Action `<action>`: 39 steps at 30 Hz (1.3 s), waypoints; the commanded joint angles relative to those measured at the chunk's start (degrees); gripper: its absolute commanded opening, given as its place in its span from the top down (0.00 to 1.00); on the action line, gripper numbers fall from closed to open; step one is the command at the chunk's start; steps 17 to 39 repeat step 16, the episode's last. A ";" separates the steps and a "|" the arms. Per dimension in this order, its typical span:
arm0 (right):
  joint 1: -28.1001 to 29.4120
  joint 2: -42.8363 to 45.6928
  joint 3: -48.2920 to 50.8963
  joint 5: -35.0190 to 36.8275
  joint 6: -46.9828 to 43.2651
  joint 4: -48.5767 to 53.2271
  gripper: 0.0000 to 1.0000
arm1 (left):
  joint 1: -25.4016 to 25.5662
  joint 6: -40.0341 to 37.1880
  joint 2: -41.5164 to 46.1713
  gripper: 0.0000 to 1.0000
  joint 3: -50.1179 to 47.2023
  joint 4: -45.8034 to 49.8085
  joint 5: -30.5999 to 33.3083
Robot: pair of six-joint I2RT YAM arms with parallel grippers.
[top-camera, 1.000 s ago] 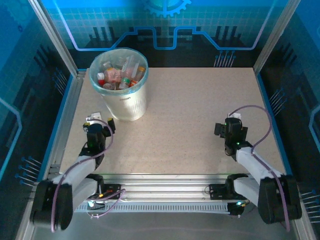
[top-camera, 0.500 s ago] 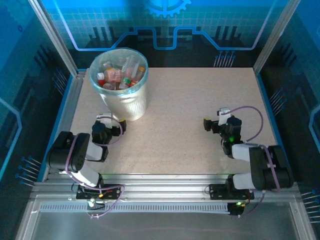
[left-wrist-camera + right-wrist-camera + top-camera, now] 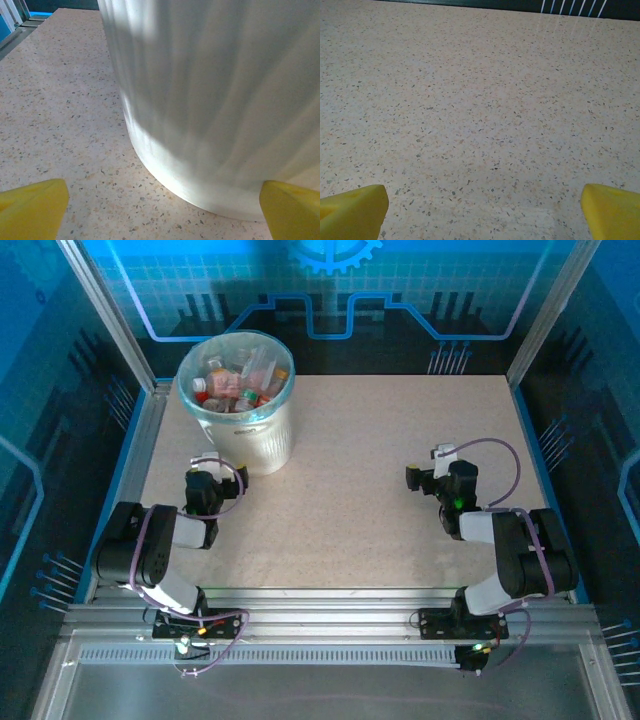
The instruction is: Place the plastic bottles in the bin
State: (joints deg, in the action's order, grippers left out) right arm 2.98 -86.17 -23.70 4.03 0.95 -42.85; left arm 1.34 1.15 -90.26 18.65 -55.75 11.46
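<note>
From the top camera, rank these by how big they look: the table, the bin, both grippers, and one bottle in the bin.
1. table
2. bin
3. left gripper and right gripper: they look alike, so they are not ranked against each other
4. red-capped bottle, the smallest

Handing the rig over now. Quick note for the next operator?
Left claw: open, empty, low at the base of the round translucent whitish plastic bin.
Right claw: open, empty, over bare speckled beige tabletop.
Small clear plastic bottles with coloured caps: every one in sight lies inside the bin, at the far left corner.
Done: seemingly all binned.
Left: probably just a check and parking the arms.
</note>
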 commanded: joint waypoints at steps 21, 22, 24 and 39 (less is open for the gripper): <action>0.38 -0.05 -1.25 -0.57 -1.30 -0.13 0.00 | 1.29 -0.44 0.95 0.01 2.00 -0.17 4.92; 0.38 -0.05 -1.25 -0.57 -1.30 -0.13 0.00 | 1.29 -0.44 0.95 0.01 2.00 -0.17 4.92; 0.38 -0.05 -1.25 -0.57 -1.30 -0.13 0.00 | 1.29 -0.44 0.95 0.01 2.00 -0.17 4.92; 0.38 -0.05 -1.25 -0.57 -1.30 -0.13 0.00 | 1.29 -0.44 0.95 0.01 2.00 -0.17 4.92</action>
